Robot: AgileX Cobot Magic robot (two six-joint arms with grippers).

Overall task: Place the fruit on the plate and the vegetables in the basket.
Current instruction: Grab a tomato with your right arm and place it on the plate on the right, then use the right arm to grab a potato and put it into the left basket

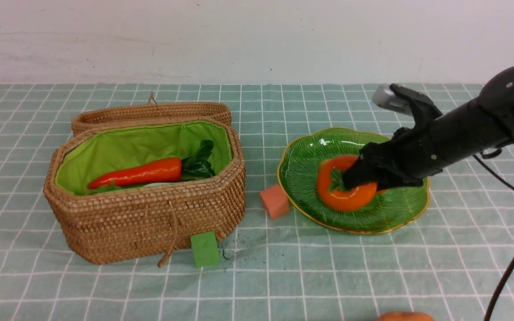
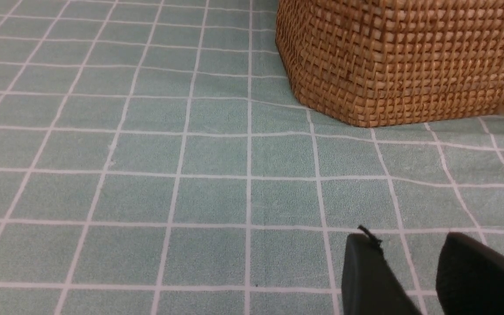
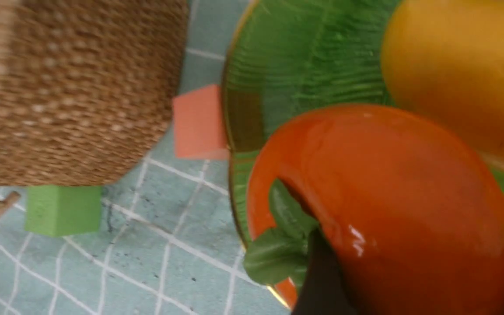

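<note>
Right wrist view: your right fingers (image 3: pixel 317 280) were clamped on the persimmon (image 3: pixel 392 197), which was tipped on its side low in the plate (image 3: pixel 287 65); contact with the glass was unclear. The mango (image 3: pixel 462 74) sat just beside it. Judged risks: the glossy fruit, released tilted, could roll toward the gold rim, or opening fingers could shove the mango. The coral cube (image 3: pixel 199 122) sat just beside the rim, with the basket (image 1: pixel 150 218) near beyond. Open surface (image 1: pixel 373 267) lay nearer you. Left fingers (image 2: pixel 365 280) were apart and empty, low beside the basket.
</note>
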